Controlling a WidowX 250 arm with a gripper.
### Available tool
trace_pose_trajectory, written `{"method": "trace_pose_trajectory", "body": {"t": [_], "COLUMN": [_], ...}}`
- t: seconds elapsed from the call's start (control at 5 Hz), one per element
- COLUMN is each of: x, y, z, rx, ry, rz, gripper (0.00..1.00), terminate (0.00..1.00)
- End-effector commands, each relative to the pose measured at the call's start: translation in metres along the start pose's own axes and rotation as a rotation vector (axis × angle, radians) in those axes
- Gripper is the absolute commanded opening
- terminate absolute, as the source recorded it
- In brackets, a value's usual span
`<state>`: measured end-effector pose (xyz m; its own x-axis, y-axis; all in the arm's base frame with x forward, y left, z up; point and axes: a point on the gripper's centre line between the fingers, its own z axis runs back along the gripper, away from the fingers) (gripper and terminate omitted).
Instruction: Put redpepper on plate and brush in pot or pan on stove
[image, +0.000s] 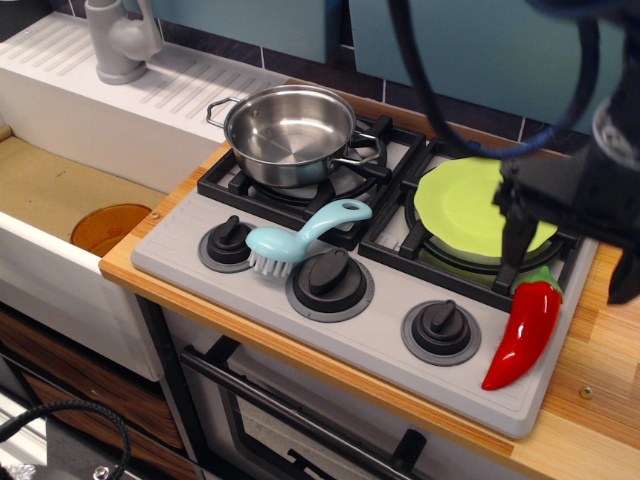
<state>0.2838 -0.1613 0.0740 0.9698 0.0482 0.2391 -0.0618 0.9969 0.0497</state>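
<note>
The light is bright and even, coming from overhead, so shadows under the brush and redpepper stay soft and short. Well off to the gripper's side, the pot throws back white glare along its rim and inner wall, and the redpepper just beneath the gripper carries a glossy streak. The gripper itself is dark and slightly smeared with motion blur, while the stove is sharp.
</note>
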Motion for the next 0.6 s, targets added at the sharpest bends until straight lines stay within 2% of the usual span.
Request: {"method": "trace_pose_trajectory", "body": {"t": [0.0,0.4], "x": [0.002,0.001], "y": [-0.001,0.010], "z": [-0.006,-0.009], "rx": [-0.014,-0.006], "ry": [-0.054,-0.092], "rz": [0.004,-0.010], "gripper": [1.00,1.00], "terminate": [0.00,0.00]}}
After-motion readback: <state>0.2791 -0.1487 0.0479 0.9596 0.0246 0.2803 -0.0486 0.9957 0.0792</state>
